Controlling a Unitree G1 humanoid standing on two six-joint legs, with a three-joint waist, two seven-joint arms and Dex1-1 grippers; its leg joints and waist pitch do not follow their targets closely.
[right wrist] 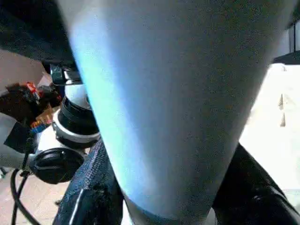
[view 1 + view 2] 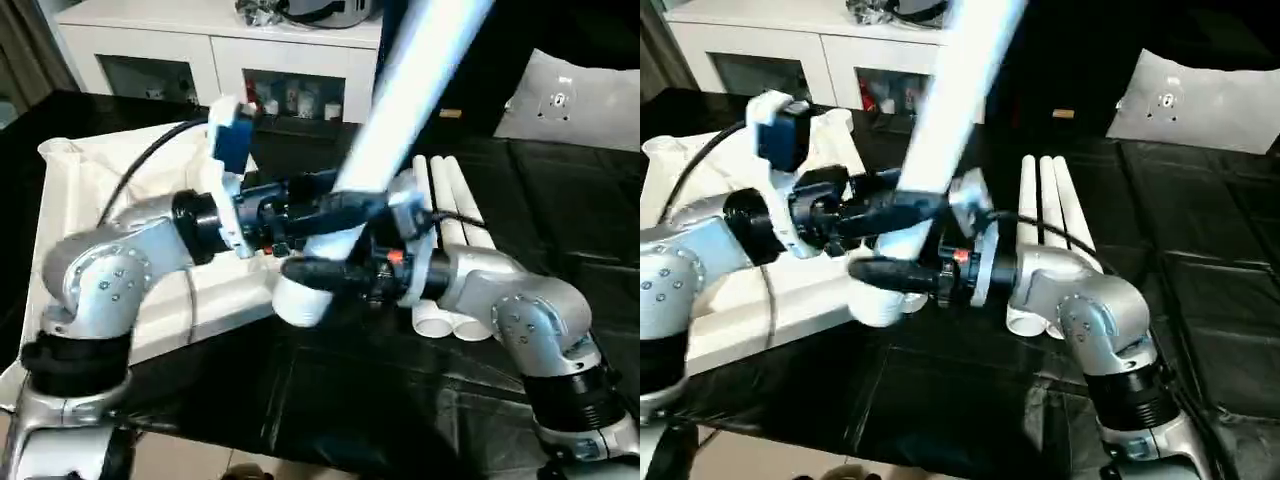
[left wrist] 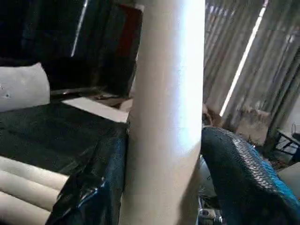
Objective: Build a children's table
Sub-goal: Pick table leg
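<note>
Table leg [image 2: 400, 110] (unlabelled) in right pincer [image 2: 330, 272] grasp; left pincer [image 2: 345, 205] grip uncertain.

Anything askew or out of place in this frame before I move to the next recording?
Nothing looks damaged or spilled. The one leg in both grippers stands tilted rather than upright, its wide end low at the tabletop's near edge. Three spare legs lie tidily side by side on the black surface.
</note>
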